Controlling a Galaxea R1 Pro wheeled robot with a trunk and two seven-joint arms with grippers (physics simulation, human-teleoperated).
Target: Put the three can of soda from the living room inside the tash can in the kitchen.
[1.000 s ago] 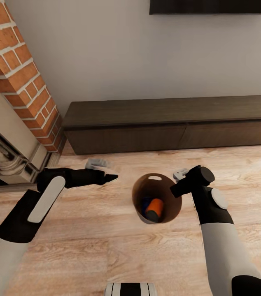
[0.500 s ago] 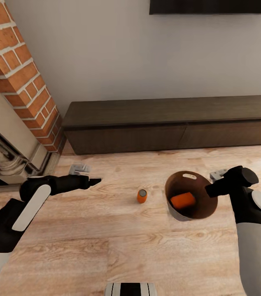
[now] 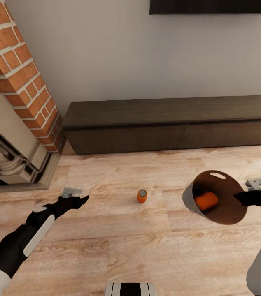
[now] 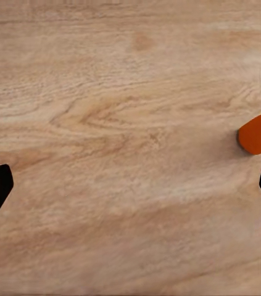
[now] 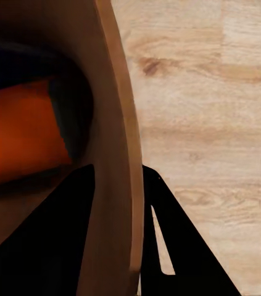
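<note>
In the head view my right gripper (image 3: 238, 197) is shut on the right rim of the trash can (image 3: 190, 201), which hangs tilted above the floor at the right, its brown inside facing me. One orange soda can (image 3: 206, 200) lies inside it. The right wrist view shows the rim (image 5: 115, 123) pinched between my right gripper (image 5: 118, 179) fingers, the orange can (image 5: 19, 139) within, and a dark blue shape above it. A second orange can (image 3: 142, 196) stands upright on the floor at the centre. My left gripper (image 3: 81, 200) is open and empty to its left, with that can (image 4: 260, 131) near one fingertip.
A long dark low cabinet (image 3: 171, 123) runs along the back wall under the black television (image 3: 213, 6). The red-brick fireplace (image 3: 19, 82) and its stone hearth fill the left. Pale wood floor (image 3: 118, 246) spreads between the arms, and my base (image 3: 130, 289) shows at the bottom edge.
My right gripper has carried the trash can to the right and tilted it. An orange can now stands on the floor where the bin was. My left arm has drawn back and down.
</note>
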